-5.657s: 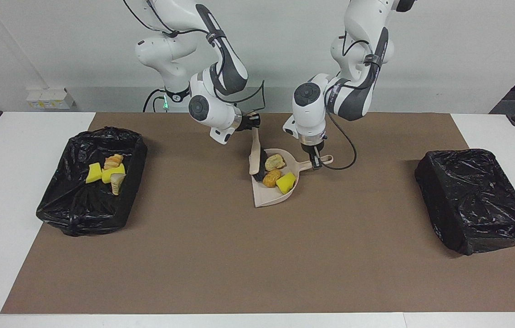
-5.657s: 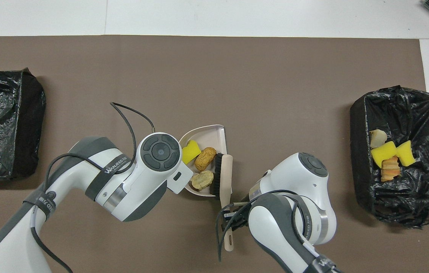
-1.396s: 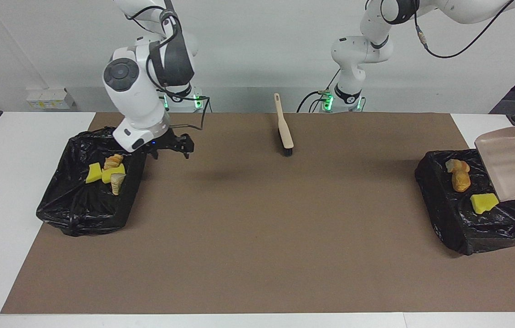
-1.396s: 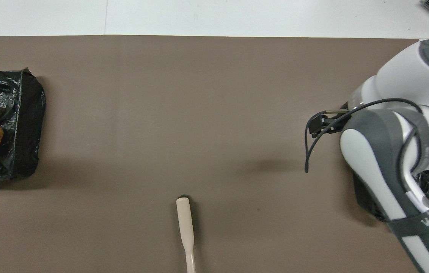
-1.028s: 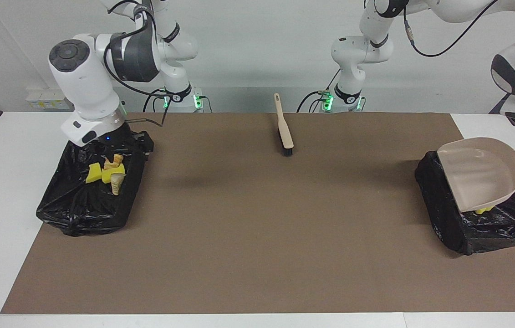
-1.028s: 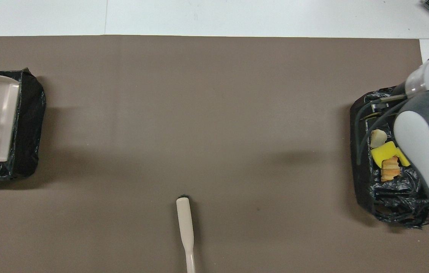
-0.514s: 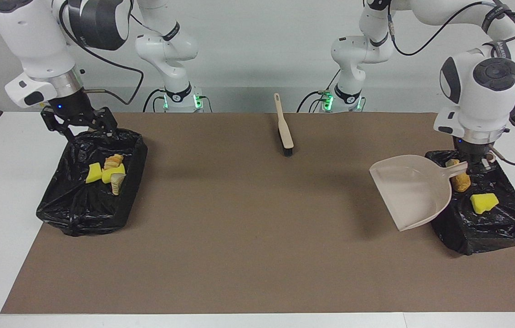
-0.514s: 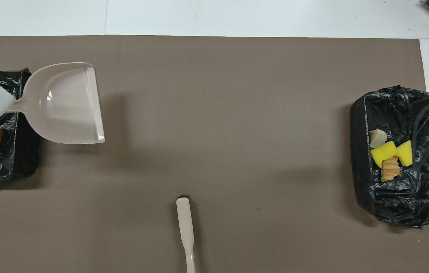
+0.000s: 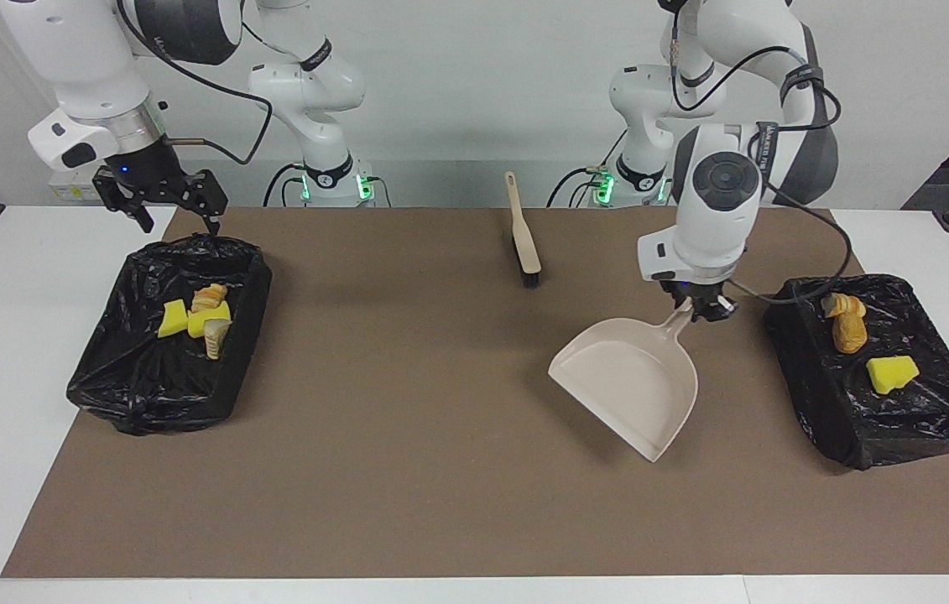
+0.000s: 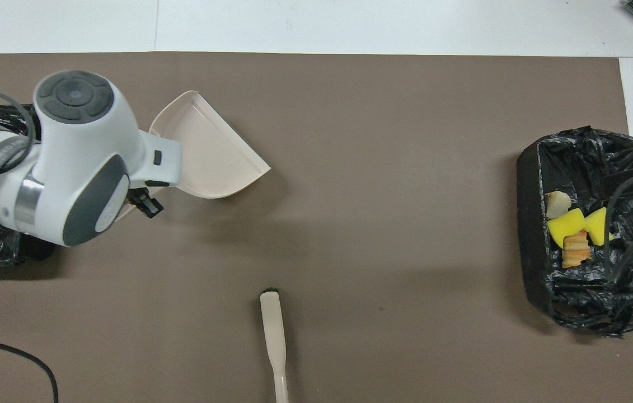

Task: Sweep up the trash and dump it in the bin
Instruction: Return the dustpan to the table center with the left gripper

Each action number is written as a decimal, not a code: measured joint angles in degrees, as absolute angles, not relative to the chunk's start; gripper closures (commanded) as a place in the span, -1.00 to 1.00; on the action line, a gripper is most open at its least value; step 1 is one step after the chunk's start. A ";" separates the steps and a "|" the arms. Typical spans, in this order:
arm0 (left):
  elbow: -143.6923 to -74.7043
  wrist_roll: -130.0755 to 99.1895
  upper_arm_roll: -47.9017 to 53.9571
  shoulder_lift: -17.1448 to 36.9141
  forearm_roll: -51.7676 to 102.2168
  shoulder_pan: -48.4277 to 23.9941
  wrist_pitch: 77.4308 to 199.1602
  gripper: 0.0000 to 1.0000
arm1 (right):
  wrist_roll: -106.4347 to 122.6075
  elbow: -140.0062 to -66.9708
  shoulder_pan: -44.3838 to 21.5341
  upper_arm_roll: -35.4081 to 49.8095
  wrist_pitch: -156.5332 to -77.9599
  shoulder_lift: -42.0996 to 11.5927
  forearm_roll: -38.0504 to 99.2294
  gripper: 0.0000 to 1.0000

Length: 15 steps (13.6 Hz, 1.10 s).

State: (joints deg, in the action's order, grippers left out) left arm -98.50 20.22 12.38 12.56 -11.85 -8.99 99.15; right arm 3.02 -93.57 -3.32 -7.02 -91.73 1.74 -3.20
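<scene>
— Where's the left gripper (image 9: 705,309)?
— Clamped on the dustpan (image 9: 629,382) handle, over the mat (image 9: 440,470). Half a second ago the pan hung at the bin's edge; now it sits at nine o'clock from that bin (image 9: 935,419).

— And the trash?
— Three pieces (image 9: 847,331) lie in that bin, four (image 9: 197,319) in the other bin (image 9: 130,394).

— The right gripper (image 9: 174,210)?
— Jaws spread wide, empty, at twelve o'clock above its bin, higher than before.

— Anything between?
— The brush (image 9: 522,231) lies unmoved near the robots.
</scene>
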 measured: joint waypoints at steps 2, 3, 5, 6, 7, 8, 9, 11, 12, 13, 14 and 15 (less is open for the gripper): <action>-98.66 5.14 15.44 13.77 -9.32 -10.75 100.70 1.00 | 2.75 -94.07 -4.55 -6.90 -90.59 1.96 -2.94 -1.00; -98.69 -0.84 15.76 14.43 -7.23 -12.14 102.72 1.00 | 2.62 -94.59 -5.08 -6.84 -90.29 2.30 -2.93 -1.00; -98.75 -12.62 15.85 16.05 -2.97 -14.72 107.50 1.00 | 2.59 -95.49 -5.55 -6.73 -90.21 3.01 -2.93 -1.00; -98.75 -16.06 16.08 16.92 -1.14 -15.42 109.62 1.00 | 2.82 -95.78 -5.63 -6.73 -90.19 3.27 -2.93 -1.00; -98.75 -17.70 16.48 17.63 -0.03 -15.85 110.92 1.00 | 3.10 -96.01 -5.66 -6.71 -90.16 3.43 -2.93 -1.00; -98.75 -18.74 16.73 18.11 0.39 -16.39 111.47 1.00 | 3.25 -96.11 -5.66 -6.71 -90.14 3.47 -2.93 -1.00; -98.76 -20.71 16.94 18.56 0.67 -17.20 111.85 1.00 | 3.31 -96.16 -5.66 -6.71 -90.13 3.47 -2.93 -1.00; -99.08 -25.11 17.94 19.18 0.81 -18.07 112.73 1.00 | 3.37 -96.18 -5.66 -6.71 -90.09 3.49 -2.93 -1.00; -99.70 -26.30 18.59 19.32 0.82 -18.26 113.29 1.00 | 3.37 -96.21 -5.66 -6.71 -89.97 3.52 -2.93 -1.00; -100.73 -26.99 18.91 19.45 0.82 -18.42 114.49 1.00 | 3.37 -96.25 -5.66 -6.71 -89.79 3.58 -2.92 -1.00; -101.87 -27.22 19.01 19.61 0.82 -18.45 115.67 0.81 | 3.37 -96.33 -5.66 -6.70 -89.72 3.66 -2.81 -1.00; -102.70 -27.24 18.99 19.78 0.83 -18.45 116.40 0.22 | 3.37 -96.41 -5.67 -6.69 -89.70 3.74 -2.13 -1.00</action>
State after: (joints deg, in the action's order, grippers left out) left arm -102.70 -27.24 18.99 19.78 0.83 -18.45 116.40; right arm 3.37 -96.41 -5.67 -6.69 -89.70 3.74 -2.13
